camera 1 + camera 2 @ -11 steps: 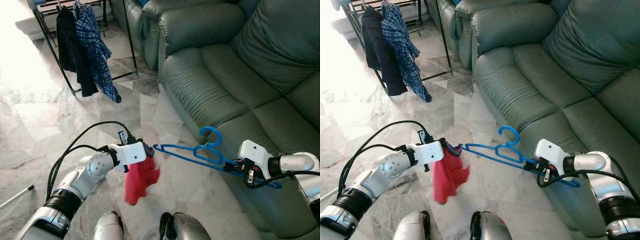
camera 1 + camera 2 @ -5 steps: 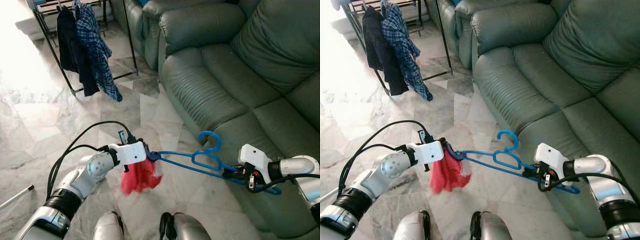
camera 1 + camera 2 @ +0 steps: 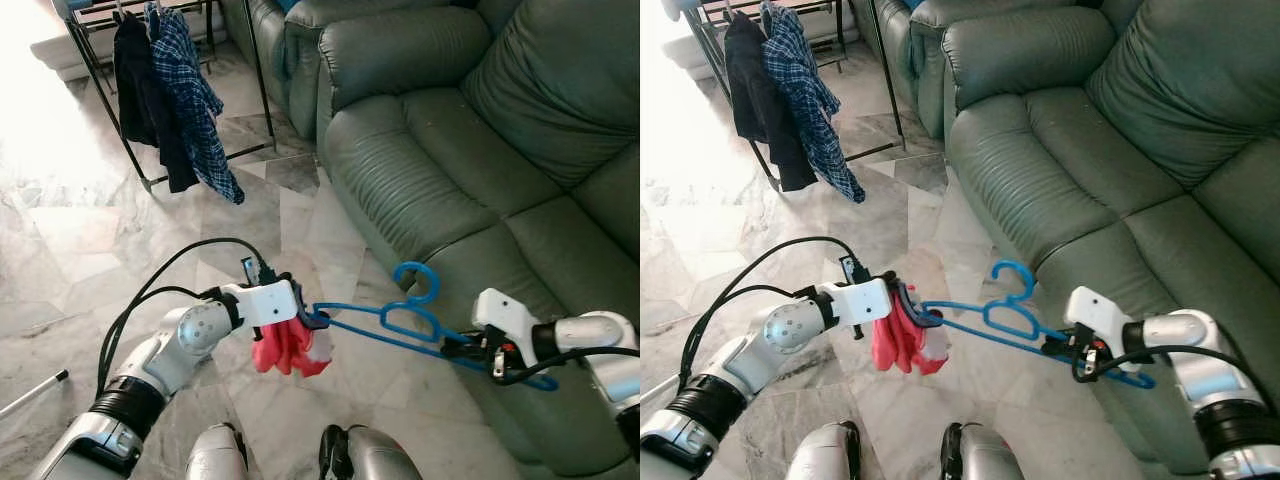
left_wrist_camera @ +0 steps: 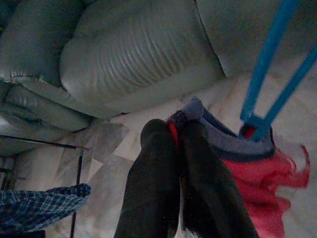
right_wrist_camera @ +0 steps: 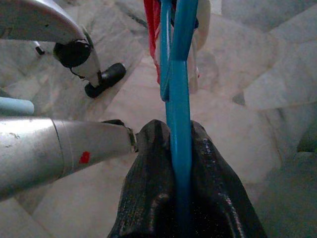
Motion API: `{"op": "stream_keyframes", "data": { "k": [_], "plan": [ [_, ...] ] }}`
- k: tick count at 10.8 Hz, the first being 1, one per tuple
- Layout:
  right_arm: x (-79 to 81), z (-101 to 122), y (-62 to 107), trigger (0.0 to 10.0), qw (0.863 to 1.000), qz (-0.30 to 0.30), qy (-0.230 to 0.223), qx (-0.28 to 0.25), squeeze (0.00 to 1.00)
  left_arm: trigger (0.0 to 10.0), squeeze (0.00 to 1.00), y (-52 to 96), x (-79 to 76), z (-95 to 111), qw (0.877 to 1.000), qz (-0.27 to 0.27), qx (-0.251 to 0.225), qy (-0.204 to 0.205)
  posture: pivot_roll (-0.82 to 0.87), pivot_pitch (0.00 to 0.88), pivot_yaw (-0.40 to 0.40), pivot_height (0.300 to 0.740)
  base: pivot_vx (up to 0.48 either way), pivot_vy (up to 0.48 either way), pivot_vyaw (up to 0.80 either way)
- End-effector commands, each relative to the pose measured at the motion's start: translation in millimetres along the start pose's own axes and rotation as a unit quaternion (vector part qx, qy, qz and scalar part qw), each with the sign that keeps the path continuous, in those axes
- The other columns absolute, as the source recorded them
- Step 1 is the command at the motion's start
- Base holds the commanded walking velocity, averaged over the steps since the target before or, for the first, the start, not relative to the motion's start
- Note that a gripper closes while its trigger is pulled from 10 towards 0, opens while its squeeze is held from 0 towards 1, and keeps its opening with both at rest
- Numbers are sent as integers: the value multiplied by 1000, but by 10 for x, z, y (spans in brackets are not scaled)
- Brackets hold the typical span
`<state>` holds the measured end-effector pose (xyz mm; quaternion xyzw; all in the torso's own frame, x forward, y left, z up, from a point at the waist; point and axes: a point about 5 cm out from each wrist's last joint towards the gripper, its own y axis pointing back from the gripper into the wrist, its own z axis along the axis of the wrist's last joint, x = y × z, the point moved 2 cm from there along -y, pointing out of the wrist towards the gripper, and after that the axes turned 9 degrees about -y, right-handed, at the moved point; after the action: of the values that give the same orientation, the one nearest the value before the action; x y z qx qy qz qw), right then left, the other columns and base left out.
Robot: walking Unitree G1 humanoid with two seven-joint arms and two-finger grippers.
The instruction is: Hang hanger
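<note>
- Since a second ago, the red cloth garment (image 3: 287,345) has bunched up from a long hanging drape into a tight wad at the left pincer (image 3: 308,320), and the near tip of the blue plastic clothes hanger (image 3: 400,322) now sits in that wad instead of short of it.
- Left pincer: fingers clamped on the garment's collar, as the left wrist view shows.
- Right pincer (image 3: 1052,348): closed around the hanger's far end, with the bar running straight out between its fingers (image 5: 148,163).
- The hanger spans the gap between the two pincers, hook (image 3: 1012,272) pointing up, over the pale marble floor (image 3: 80,250) in front of the green leather sofa (image 3: 470,150).
- Progress, as I judge it: the garment is only starting onto the hanger. Dressing it fully remains, then carrying it to the black metal clothes rack (image 3: 100,60), well beyond the left pincer, where a dark garment (image 3: 140,90) and a blue plaid shirt (image 3: 195,100) hang.
</note>
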<state>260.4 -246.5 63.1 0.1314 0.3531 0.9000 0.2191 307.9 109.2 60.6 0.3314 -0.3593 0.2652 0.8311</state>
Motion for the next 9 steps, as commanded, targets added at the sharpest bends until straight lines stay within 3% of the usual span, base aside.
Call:
{"op": "stream_keyframes", "data": {
  "k": [1, 4, 6, 7, 9],
  "plan": [
    [27, 2, -25, 10000, 1000, 6, 0, 0, 0, 10000, 0, -25, 92, 90, 1000, 15, -17, 4, -57, 177, -76, 740, 0, 0, 0],
    [22, 125, -346, 10000, 999, -14, -13, -45, 0, 10000, 0, -88, 202, 411, 996, 34, -72, 31, -57, 180, -84, 740, 0, 0, 0],
    [-17, 194, -517, 10000, 996, -45, -28, -67, 0, 10000, 0, -83, 209, 477, 996, 35, -82, 32, -56, 179, -87, 740, 0, 0, 0],
    [-64, 223, -617, 10000, 992, -83, -49, -82, 0, 10000, 0, -75, 322, 541, 993, 62, -93, 44, -55, 179, -90, 740, 0, 0, 0],
    [-208, 210, -632, 10000, 979, -161, -83, -93, 0, 10000, 0, -75, 420, 578, 991, 85, -95, 40, -57, 176, -94, 740, 0, 0, 0]
  ]
}}
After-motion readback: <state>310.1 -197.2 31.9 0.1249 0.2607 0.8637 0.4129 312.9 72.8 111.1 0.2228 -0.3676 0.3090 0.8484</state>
